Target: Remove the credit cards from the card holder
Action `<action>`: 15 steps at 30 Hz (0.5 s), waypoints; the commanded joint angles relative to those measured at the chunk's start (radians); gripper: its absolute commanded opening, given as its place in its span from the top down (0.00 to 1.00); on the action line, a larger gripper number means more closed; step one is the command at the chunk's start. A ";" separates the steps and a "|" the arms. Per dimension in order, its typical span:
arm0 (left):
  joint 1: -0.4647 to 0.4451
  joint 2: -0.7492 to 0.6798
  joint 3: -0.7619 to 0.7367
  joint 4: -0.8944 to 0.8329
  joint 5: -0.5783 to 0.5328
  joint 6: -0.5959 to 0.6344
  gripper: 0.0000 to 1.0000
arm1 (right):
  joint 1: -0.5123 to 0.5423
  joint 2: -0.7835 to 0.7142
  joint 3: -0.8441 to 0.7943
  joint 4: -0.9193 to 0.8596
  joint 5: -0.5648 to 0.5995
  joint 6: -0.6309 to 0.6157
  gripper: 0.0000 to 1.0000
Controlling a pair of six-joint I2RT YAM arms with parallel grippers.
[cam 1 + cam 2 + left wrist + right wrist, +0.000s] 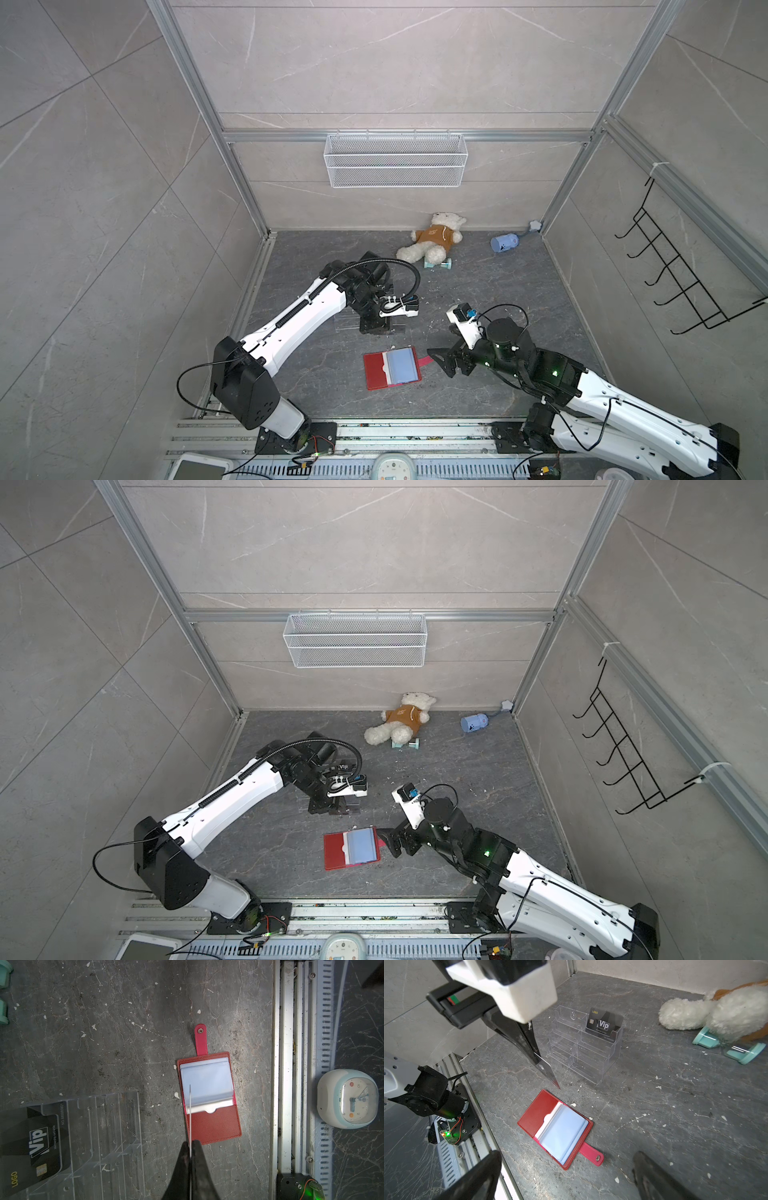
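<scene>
- A pale clock (392, 467) sits at the nearest edge, on the robot's side of the metal rail (415, 432).
- The card holder (376, 372) lies open and flat on the counter (498, 291) just past the rail, about midway between the two arms. Its pale blue sleeves (562, 1128) face up and its snap tab (591, 1154) points toward the right arm.
- The right gripper (439, 360) hangs well above the counter, just beside the tab end. Its jaws are spread wide and hold nothing.
- In the right wrist view the tab lies in the gap between the two fingers (483, 1176), and neither one is on it.
- Farther back, the left gripper (190, 1142) points down with its jaws pinched tight on a credit card (548, 1073), gripping it by one end.
- That card hangs below the jaws in the air, between the card holder and the clear acrylic rack (583, 1051), and touches neither.
- In the left wrist view it shows edge-on as a thin line.
- A Vip card (604, 1022) stands upright in a top tier of the rack, well away from both sets of jaws.
- Beyond the rack, near the back wall, a white teddy bear (432, 241) lies on a teal hourglass-like toy (729, 1047), with a blue cup (504, 243) on its side nearby.
- A white wire basket (395, 160) hangs on the back wall.
</scene>
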 commanded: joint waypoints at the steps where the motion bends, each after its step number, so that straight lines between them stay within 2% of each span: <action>1: 0.011 0.009 0.038 -0.031 -0.013 0.027 1.00 | 0.004 -0.006 0.004 -0.016 -0.006 -0.008 0.00; 15: 0.055 0.052 0.075 -0.015 -0.062 0.059 1.00 | 0.005 -0.011 -0.010 -0.011 -0.010 -0.009 0.00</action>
